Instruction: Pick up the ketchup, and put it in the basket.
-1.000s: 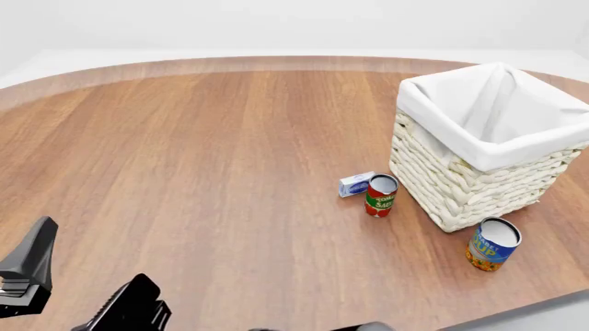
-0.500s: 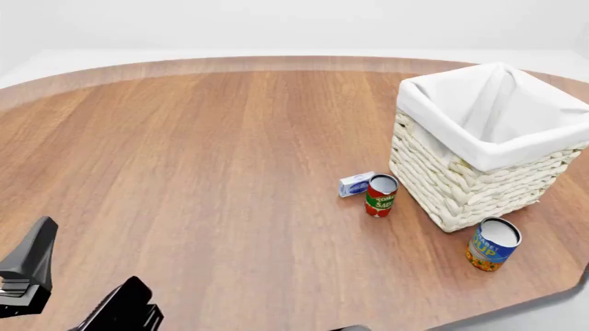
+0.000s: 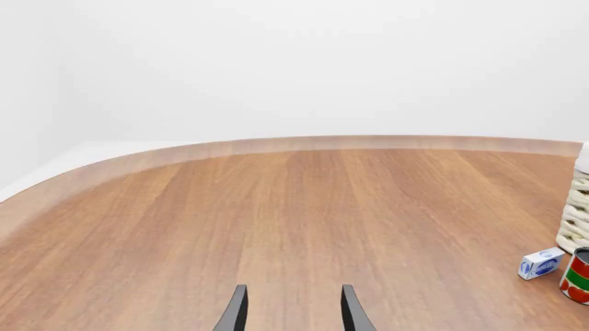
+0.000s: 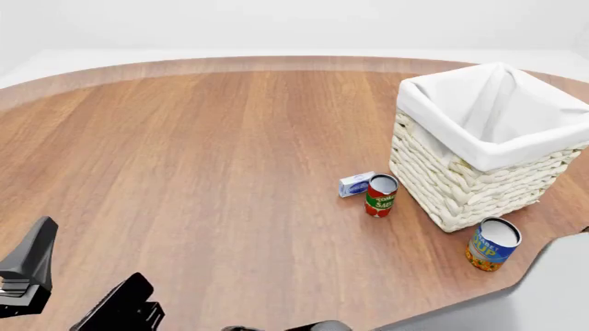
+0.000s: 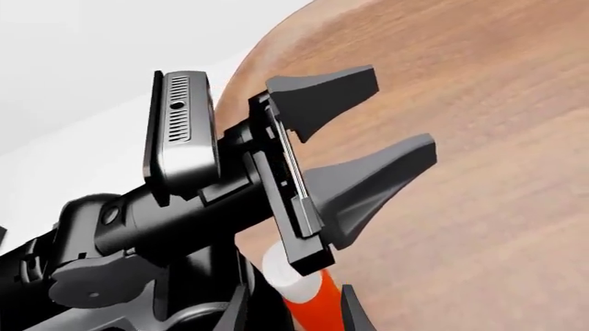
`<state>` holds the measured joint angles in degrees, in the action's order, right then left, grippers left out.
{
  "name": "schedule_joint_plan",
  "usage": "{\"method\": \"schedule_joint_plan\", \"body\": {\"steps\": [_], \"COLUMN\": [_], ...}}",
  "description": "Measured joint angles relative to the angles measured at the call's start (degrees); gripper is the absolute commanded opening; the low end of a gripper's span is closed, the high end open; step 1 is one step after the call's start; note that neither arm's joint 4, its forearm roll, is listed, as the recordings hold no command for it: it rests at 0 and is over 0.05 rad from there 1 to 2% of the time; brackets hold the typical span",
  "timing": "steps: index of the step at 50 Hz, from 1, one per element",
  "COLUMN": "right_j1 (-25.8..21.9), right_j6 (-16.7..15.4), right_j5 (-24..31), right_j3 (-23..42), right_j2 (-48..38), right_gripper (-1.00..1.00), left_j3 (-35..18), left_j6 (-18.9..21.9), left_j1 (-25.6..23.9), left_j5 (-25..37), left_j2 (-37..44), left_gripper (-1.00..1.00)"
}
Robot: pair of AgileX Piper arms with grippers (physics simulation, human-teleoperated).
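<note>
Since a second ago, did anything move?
Barely. The left gripper's nearer jaw shifted slightly, and a grey shape spread over the table's near right corner. The basket, tomato can, blue can and box stayed put.

Tabletop: round-edged, brown wood grain. On it, as I see from the front:
- Basket, cream wicker with white liner, at 3 o'clock.
- Tomato sauce can, upright, just beside the basket at its 9 o'clock.
- Small white-and-blue box, lying flat, touching or nearly touching that can at its 10 o'clock.
- Blue-and-yellow can, upright, at the basket's 6 o'clock.
</note>
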<state>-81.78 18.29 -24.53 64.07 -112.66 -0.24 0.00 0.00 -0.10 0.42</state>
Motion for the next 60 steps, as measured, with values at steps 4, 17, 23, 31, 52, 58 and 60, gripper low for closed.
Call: {"method": "schedule_joint_plan", "body": {"steps": [4,17,23,31,52,58,60], "right_j1": [0.1,-0.4,-0.2,0.2,1.0,1.2,1.3], "right_j6": [0.1,0.8,0.9,0.9,1.0,0.8,0.8], "right_j5": [0.1,0.5,0.7,0.9,0.8,0.6,0.5], "right_j3": [0.6,2.4,3.1,3.9,4.9,4.9,4.8], "right_j2": [-0.6,-2.5,-3.4,-4.3,-5.9,-5.9,-5.9], "right_gripper": [1.0,1.0,1.0,1.0,-1.0,-1.0,-1.0], "left_j3": [0.0,0.0,0.0,0.0,0.0,0.0,0.0], "left_j6": [0.0,0.0,0.0,0.0,0.0,0.0,0.0], "left_j1": [0.0,0.0,0.0,0.0,0.0,0.0,0.0], "left_j5": [0.0,0.0,0.0,0.0,0.0,0.0,0.0], "left_j2": [0.0,0.0,0.0,0.0,0.0,0.0,0.0], "left_gripper": [1.0,1.0,1.0,1.0,1.0,1.0,1.0]}}
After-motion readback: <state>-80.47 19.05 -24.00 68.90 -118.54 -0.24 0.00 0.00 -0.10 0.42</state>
